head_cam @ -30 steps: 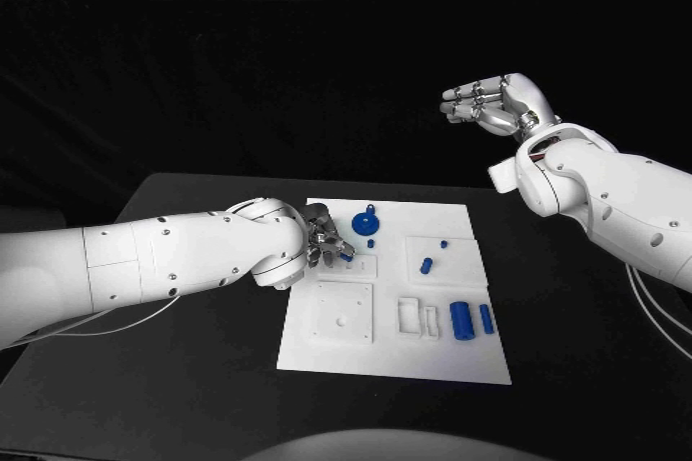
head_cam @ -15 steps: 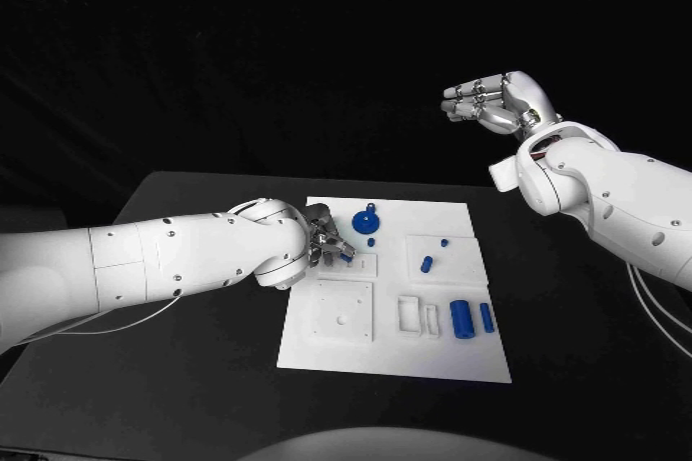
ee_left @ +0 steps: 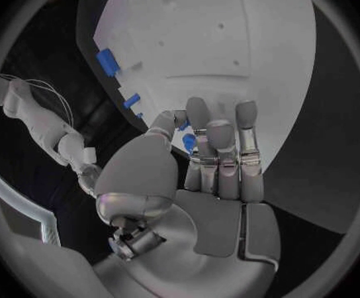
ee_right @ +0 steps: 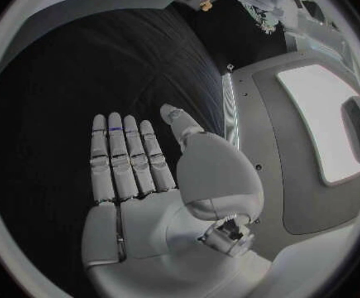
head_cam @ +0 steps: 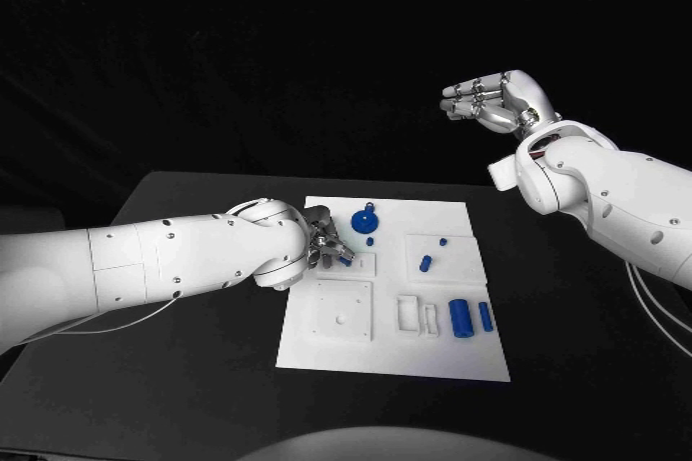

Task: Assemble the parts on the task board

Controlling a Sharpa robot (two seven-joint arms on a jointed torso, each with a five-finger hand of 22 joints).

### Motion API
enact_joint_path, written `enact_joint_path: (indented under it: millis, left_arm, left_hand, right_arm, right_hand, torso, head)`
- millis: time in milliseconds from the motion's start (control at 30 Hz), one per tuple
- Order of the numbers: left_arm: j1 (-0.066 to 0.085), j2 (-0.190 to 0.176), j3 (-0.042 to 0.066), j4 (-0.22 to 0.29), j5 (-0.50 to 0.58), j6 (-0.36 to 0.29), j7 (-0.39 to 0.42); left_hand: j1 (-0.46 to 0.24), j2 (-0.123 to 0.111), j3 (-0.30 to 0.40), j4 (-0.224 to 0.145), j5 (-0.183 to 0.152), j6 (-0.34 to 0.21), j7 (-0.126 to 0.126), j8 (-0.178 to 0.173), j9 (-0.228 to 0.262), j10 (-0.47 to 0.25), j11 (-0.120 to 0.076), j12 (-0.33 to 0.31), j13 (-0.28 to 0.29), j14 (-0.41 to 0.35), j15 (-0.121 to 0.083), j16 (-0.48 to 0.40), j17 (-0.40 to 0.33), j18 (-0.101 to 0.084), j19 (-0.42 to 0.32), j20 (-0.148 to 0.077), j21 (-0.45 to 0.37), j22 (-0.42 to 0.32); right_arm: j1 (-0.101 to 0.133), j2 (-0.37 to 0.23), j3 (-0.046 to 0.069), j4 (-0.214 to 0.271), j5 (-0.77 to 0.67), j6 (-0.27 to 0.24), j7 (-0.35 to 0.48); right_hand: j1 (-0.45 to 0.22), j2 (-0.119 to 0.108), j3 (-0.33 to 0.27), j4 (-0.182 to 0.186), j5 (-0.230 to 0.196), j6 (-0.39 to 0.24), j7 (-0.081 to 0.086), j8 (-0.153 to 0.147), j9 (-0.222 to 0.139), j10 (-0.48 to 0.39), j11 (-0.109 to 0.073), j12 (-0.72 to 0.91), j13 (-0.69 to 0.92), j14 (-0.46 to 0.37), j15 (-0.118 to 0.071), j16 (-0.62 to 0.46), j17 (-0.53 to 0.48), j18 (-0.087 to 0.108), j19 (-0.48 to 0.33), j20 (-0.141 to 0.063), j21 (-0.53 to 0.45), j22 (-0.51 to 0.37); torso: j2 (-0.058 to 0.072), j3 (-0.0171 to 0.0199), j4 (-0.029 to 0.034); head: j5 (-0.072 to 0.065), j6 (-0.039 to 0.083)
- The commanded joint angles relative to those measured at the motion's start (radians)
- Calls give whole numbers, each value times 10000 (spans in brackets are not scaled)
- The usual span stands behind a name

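The white task board [head_cam: 447,356] lies in the middle of the black table. My left hand [head_cam: 326,247] rests low over the board's upper left part. In the left wrist view a small blue part [ee_left: 188,142] sits pinched between its thumb and fingers [ee_left: 217,149]. Beside it on the board stand a blue round disc [head_cam: 365,221] and a small blue peg [head_cam: 371,242]. Further right are a blue piece [head_cam: 426,265], a thick blue cylinder [head_cam: 460,319] and a slimmer one [head_cam: 486,318]. My right hand [head_cam: 490,101] hangs high behind the board, holding nothing, fingers partly bent.
A square white inset [head_cam: 342,311] and two white blocks [head_cam: 420,315] sit on the board's near half. The black table [head_cam: 173,361] stretches bare to the left and right of the board. My left forearm [head_cam: 159,266] lies across the table's left side.
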Motion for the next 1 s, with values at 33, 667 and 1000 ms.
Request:
enact_joint_path:
  millis: [33,667,1000]
  left_arm:
    - [-15,45,6,11,-108,373,-51]
    - [-48,138,6,-25,-227,557,-85]
    - [-49,180,8,-33,-91,706,-82]
  left_hand:
    - [87,2,967,-901,-21,816,-762,47,0,265,-224,50,-11,61,7,-33,12,143,59,38,-37,185]
    - [115,4,966,-887,-39,820,-762,48,-13,265,-219,79,-6,66,10,-24,19,149,69,42,-34,188]
    - [151,-1,797,-722,-780,923,-822,77,46,264,-227,133,11,67,19,-21,20,112,79,66,-96,168]
  right_arm:
    - [0,0,7,17,-82,-20,88]
    - [-7,4,7,13,-77,-9,86]
    - [-16,12,7,-6,-75,21,71]
  right_hand:
    - [9,-88,64,-8,66,-70,-3,-30,-13,-59,-11,-55,-5,-41,5,-30,-11,146,-56,-4,19,-13]
    - [5,-99,95,-3,75,-44,-5,-26,-10,-57,-13,-55,-5,-41,5,-30,-11,145,-57,-4,21,-13]
    - [2,-108,125,6,71,-52,-3,-26,-10,-63,-10,-54,-4,-51,9,-32,-12,142,-66,-1,18,-13]
  torso:
    - [1,-5,3]
    - [5,-5,4]
    - [11,-7,1]
  head:
    - [-4,-2]
    - [-14,-29]
    - [-7,-41]
